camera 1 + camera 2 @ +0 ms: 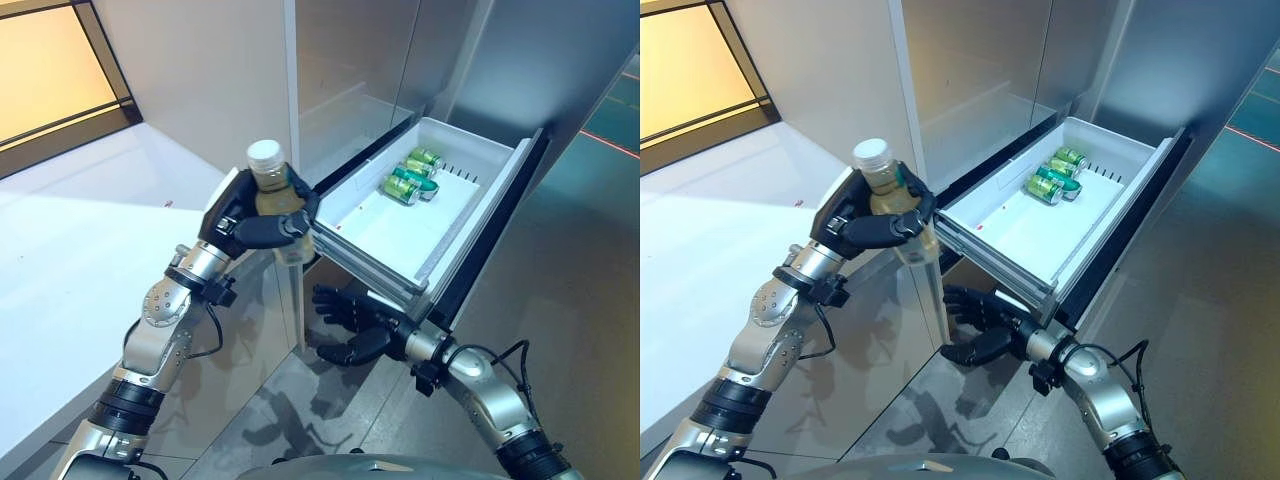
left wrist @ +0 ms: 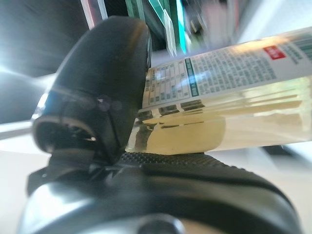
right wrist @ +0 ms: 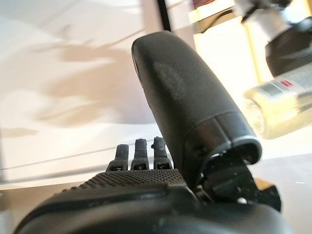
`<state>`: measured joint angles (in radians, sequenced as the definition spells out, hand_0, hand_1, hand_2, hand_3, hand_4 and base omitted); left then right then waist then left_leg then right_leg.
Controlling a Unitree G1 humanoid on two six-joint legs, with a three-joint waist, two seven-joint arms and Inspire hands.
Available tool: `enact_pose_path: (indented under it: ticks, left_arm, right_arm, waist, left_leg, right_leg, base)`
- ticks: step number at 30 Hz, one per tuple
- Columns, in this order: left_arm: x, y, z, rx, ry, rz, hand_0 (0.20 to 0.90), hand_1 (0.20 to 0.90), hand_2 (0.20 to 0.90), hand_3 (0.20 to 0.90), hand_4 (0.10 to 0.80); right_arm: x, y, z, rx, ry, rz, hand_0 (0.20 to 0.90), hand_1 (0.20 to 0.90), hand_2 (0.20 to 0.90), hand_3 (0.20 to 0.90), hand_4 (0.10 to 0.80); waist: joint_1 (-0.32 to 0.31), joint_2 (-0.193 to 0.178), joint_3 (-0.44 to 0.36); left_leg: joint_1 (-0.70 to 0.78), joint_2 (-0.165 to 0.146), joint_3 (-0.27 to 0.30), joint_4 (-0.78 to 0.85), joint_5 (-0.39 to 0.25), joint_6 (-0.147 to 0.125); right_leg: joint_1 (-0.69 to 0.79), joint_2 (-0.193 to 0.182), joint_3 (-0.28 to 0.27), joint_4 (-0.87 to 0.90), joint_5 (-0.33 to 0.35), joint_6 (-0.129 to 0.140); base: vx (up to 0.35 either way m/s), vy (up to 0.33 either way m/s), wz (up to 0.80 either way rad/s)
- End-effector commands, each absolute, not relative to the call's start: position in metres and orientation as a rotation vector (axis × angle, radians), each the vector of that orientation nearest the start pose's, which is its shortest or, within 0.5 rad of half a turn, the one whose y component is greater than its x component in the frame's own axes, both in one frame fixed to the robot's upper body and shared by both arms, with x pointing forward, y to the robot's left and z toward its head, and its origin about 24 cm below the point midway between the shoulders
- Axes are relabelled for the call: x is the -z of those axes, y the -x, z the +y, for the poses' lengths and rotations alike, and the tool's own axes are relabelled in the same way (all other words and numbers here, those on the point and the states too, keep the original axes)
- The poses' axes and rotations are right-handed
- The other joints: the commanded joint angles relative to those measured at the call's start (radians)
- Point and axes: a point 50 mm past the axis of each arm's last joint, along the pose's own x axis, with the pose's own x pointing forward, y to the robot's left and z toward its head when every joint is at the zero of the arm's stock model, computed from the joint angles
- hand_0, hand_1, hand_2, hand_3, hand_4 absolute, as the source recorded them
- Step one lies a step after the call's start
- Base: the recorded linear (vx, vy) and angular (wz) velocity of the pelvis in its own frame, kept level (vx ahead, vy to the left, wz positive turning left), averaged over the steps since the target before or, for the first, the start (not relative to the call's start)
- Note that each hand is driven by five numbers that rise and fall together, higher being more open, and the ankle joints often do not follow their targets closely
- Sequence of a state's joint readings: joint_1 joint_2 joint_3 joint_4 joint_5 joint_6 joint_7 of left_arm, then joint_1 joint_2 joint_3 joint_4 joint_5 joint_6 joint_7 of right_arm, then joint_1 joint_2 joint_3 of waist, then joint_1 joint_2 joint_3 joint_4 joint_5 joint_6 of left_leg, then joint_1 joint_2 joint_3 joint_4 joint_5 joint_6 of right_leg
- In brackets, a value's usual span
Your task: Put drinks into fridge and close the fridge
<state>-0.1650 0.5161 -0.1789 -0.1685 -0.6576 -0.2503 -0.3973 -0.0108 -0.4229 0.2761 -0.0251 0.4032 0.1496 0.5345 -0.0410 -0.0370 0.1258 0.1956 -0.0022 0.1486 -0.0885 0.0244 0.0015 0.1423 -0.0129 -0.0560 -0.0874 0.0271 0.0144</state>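
Note:
My left hand (image 1: 250,215) is shut on a clear bottle (image 1: 273,185) of pale yellow drink with a white cap. It holds the bottle upright, just left of the open white fridge drawer (image 1: 480,205). The left wrist view shows the bottle (image 2: 234,112) lying across the palm with the thumb (image 2: 105,83) curled over it. Green cans (image 1: 412,177) lie at the far end of the drawer. My right hand (image 1: 350,320) is open, with its fingers spread, below the drawer's front corner. In the right wrist view its thumb (image 3: 190,107) stands out straight.
A white counter (image 1: 70,240) runs along the left. The steel fridge front (image 1: 380,60) rises behind the drawer. The grey floor (image 1: 580,260) lies to the right of the drawer. The near half of the drawer's floor is bare.

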Motion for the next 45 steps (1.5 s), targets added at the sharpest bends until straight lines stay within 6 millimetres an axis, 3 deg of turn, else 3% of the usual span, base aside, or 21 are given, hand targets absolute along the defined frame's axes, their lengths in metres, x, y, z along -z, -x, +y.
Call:
enact_pose_path:
  ticks: [1,6,16,23,29,30,31,33,39,42,45]
  left_arm:
    - [-0.208,-0.249,0.149,0.814,0.211,-0.818,0.300,0.300,0.300,0.200,0.100]
    - [-0.205,-0.252,0.136,0.878,0.205,-0.764,0.300,0.300,0.300,0.200,0.100]
    - [-0.198,-0.262,0.115,0.911,0.134,-0.670,0.300,0.300,0.300,0.200,0.100]
    - [-0.195,-0.270,0.117,0.851,0.018,-0.659,0.300,0.300,0.300,0.200,0.100]
    - [-0.189,-0.272,0.114,0.896,0.093,-0.617,0.300,0.300,0.300,0.200,0.100]
    - [-0.189,-0.271,0.111,0.920,0.120,-0.614,0.300,0.300,0.300,0.200,0.100]
    - [-0.188,-0.269,0.109,0.942,0.141,-0.614,0.300,0.300,0.300,0.200,0.100]
    - [-0.186,-0.265,0.103,0.997,0.188,-0.621,0.300,0.300,0.300,0.200,0.100]
    - [-0.190,-0.255,0.088,1.091,0.275,-0.696,0.300,0.300,0.300,0.200,0.100]
    - [-0.190,-0.251,0.085,1.107,0.271,-0.727,0.300,0.300,0.300,0.200,0.100]
    - [-0.191,-0.247,0.084,1.118,0.236,-0.758,0.300,0.300,0.300,0.200,0.100]
  right_arm:
    - [-0.123,-0.256,-0.133,-0.875,-0.094,-0.226,0.900,0.900,0.900,0.900,0.800]
    - [-0.147,-0.254,-0.124,-0.991,-0.139,-0.286,0.900,0.900,0.900,0.900,0.800]
    - [-0.157,-0.247,-0.102,-1.205,-0.134,-0.249,0.900,0.900,0.900,0.900,0.800]
    - [-0.160,-0.245,-0.096,-1.297,-0.143,-0.215,0.900,0.900,0.900,0.900,0.800]
    - [-0.163,-0.247,-0.092,-1.289,-0.215,-0.201,0.900,0.900,0.900,0.900,0.800]
    - [-0.162,-0.247,-0.090,-1.295,-0.262,-0.179,0.594,0.594,0.594,0.543,0.443]
    - [-0.160,-0.247,-0.088,-1.291,-0.312,-0.164,0.455,0.455,0.455,0.381,0.281]
    - [-0.156,-0.245,-0.083,-1.294,-0.427,-0.131,0.300,0.300,0.300,0.200,0.100]
    - [-0.148,-0.244,-0.068,-1.214,-0.671,-0.059,0.300,0.300,0.300,0.200,0.100]
    - [-0.147,-0.249,-0.071,-1.121,-0.698,-0.072,0.300,0.300,0.300,0.200,0.100]
    - [-0.150,-0.259,-0.083,-0.956,-0.609,-0.167,0.300,0.300,0.300,0.200,0.100]
  waist:
    - [-0.010,0.035,-0.061]
    - [-0.013,0.031,-0.068]
    - [-0.017,0.023,-0.073]
    - [-0.016,0.019,-0.075]
    - [-0.017,0.017,-0.076]
    - [-0.018,0.018,-0.075]
    - [-0.017,0.018,-0.076]
    - [-0.018,0.019,-0.075]
    - [-0.023,0.022,-0.073]
    - [-0.024,0.023,-0.075]
    - [-0.025,0.025,-0.078]
  left_leg:
    - [-0.026,-0.026,-0.088,0.003,-0.069,0.025]
    - [-0.030,-0.026,-0.081,0.005,-0.070,0.025]
    - [-0.034,-0.026,-0.077,0.005,-0.066,0.024]
    - [-0.036,-0.023,-0.075,0.004,-0.063,0.020]
    - [-0.041,-0.020,-0.074,0.004,-0.061,0.019]
    - [-0.041,-0.020,-0.075,0.004,-0.061,0.019]
    - [-0.042,-0.020,-0.075,0.004,-0.060,0.018]
    - [-0.040,-0.019,-0.074,0.005,-0.060,0.018]
    - [-0.038,-0.017,-0.072,0.006,-0.062,0.018]
    - [-0.037,-0.017,-0.072,0.005,-0.062,0.019]
    - [-0.037,-0.016,-0.073,0.003,-0.062,0.019]
  right_leg:
    - [-0.019,0.016,-0.039,0.101,-0.095,0.042]
    - [-0.021,0.015,-0.034,0.092,-0.086,0.045]
    - [-0.025,0.017,-0.032,0.084,-0.075,0.043]
    - [-0.023,0.015,-0.035,0.076,-0.069,0.044]
    - [-0.027,0.016,-0.036,0.072,-0.065,0.044]
    - [-0.027,0.017,-0.034,0.072,-0.064,0.043]
    - [-0.027,0.018,-0.034,0.071,-0.064,0.044]
    - [-0.026,0.019,-0.034,0.070,-0.063,0.043]
    - [-0.023,0.019,-0.036,0.068,-0.063,0.043]
    - [-0.023,0.020,-0.037,0.067,-0.064,0.042]
    - [-0.023,0.021,-0.037,0.066,-0.064,0.041]
  base:
    - [-0.044,-0.010,-0.09]
    - [-0.037,-0.017,-0.12]
    - [-0.003,-0.003,0.00]
    - [0.000,0.000,0.00]
    - [0.000,0.000,0.00]
    - [0.000,0.000,0.00]
    - [0.000,0.000,0.00]
    - [0.000,0.000,0.00]
    - [0.000,0.000,0.00]
    - [0.000,0.000,0.00]
    - [0.000,0.000,0.00]
